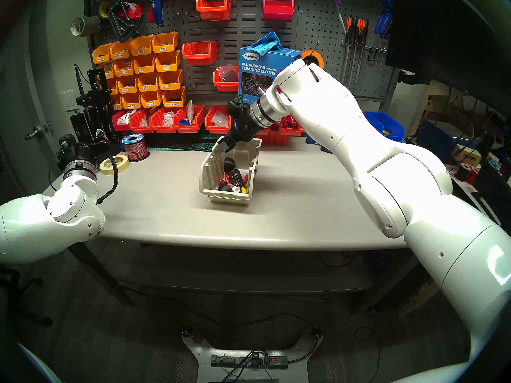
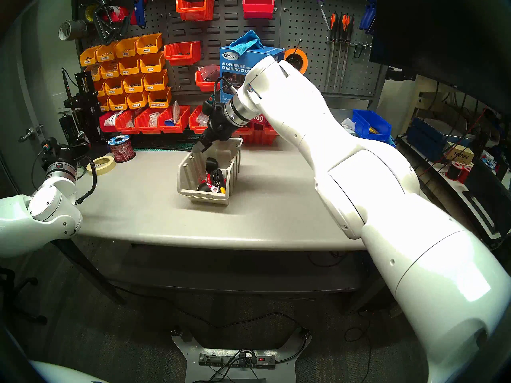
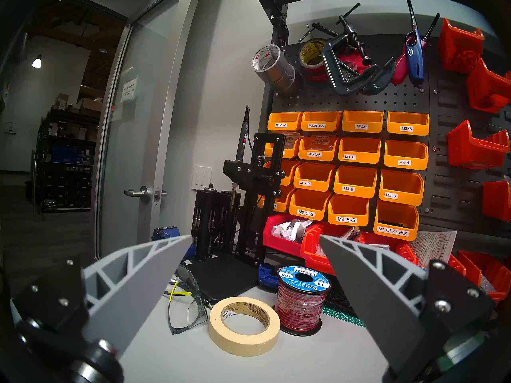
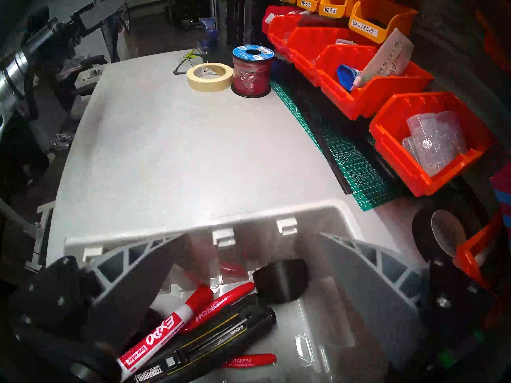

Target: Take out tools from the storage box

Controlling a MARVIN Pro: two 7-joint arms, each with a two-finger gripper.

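The beige storage box stands mid-table, its low front toward me; it also shows in the right wrist view. Inside lie a red-capped Expo marker, a long black tool with yellow marks, a slim red-handled tool and a black round cup. A second black cup sits near the front. My right gripper hangs open and empty over the box's far left rim, above the tools. My left gripper is open and empty at the table's far left corner.
A masking tape roll and a red wire spool stand at the back left, with safety glasses beside them. Red bins line the back edge behind a green cutting mat. A blue cloth box stands behind the box.
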